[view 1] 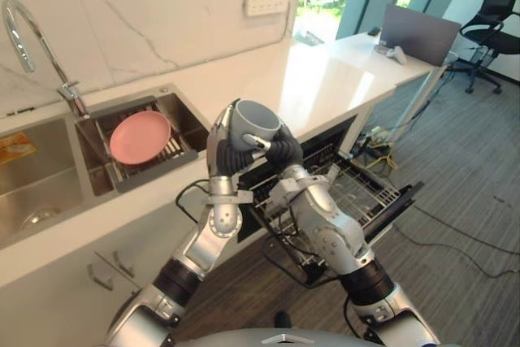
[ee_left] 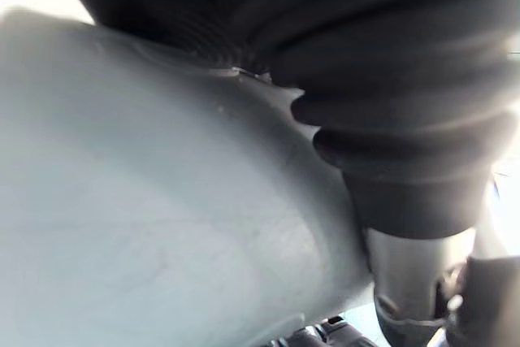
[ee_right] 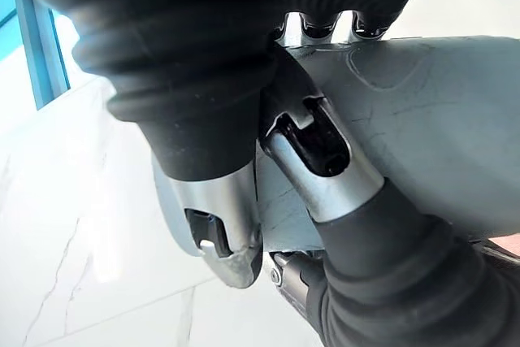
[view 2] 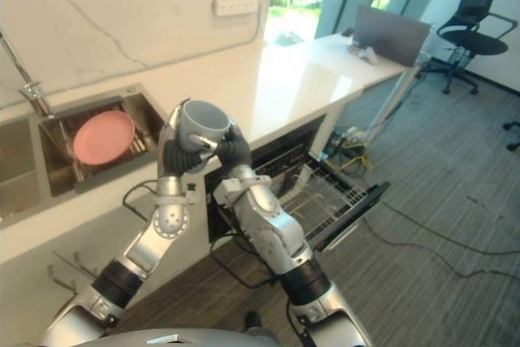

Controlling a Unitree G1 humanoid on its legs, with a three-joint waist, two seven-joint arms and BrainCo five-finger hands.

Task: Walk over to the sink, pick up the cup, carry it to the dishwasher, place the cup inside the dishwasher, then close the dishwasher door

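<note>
pink plate (view 1: 140,136), chrome tap (view 1: 71,95), wall socket (view 1: 266,3), black office chair (view 1: 491,34)

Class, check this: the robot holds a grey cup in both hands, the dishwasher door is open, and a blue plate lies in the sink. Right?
Not quite. The plate in the sink is pink, not blue, as the left eye view shows. The rest stands: the left hand and right hand hold the grey cup, and the dishwasher door is open.

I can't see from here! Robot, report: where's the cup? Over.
Left hand, right hand both curled round cup. Cup held above open dishwasher, not yet inside. Rack out, path clear.
</note>
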